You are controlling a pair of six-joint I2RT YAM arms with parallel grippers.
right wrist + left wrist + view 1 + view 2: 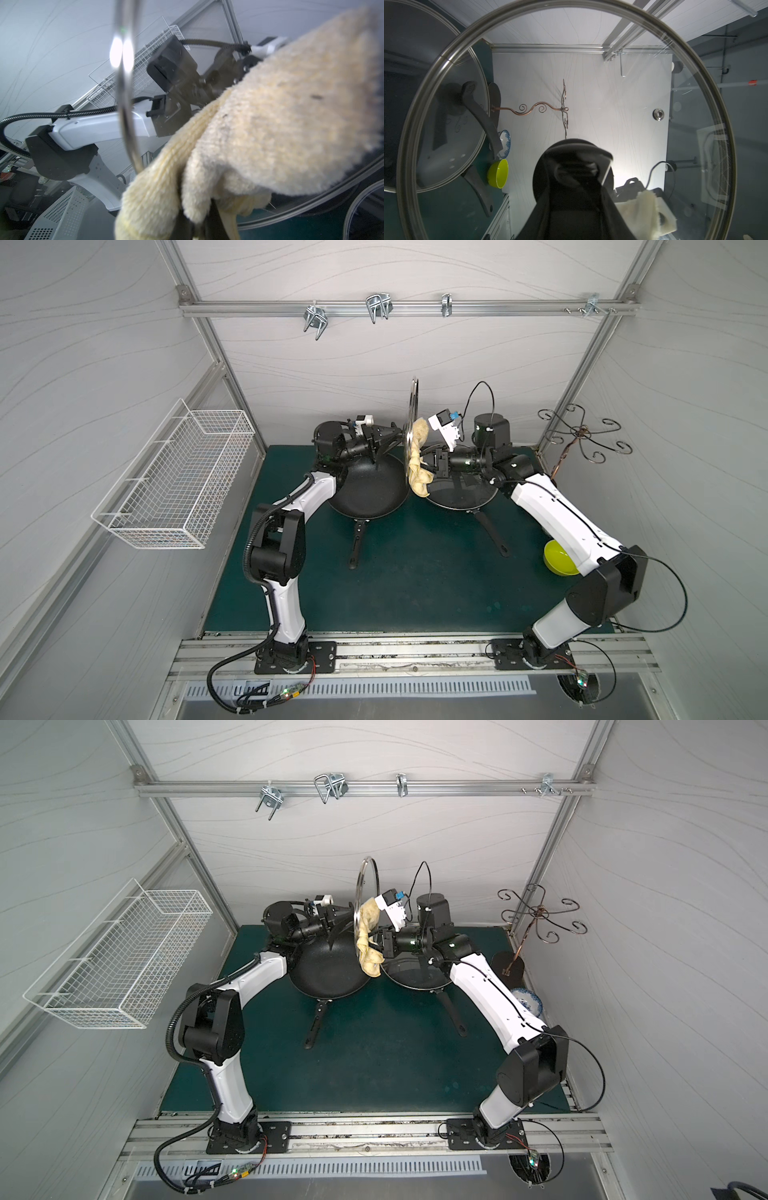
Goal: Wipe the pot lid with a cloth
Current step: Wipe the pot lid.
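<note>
Upright on edge, pot lid (pixel 412 406) (pixel 368 882) hangs clear above green mat (pixel 415 580), over gap between two black pans near mat's far edge. Lid's handle clamped in left gripper (pixel 390 434), jaws narrow around it. On opposite face, right gripper (pixel 429 462) pinched tight on cloth (pixel 417 460) (pixel 270 124). Pale yellow cloth bunched, drooping, lying against lower part of glass. Below: left pan (pixel 365 493); right pan (pixel 492 531) carrying second glass lid (pixel 465 495). Yellow-green bowl (pixel 557 560) near mat's right edge.
</note>
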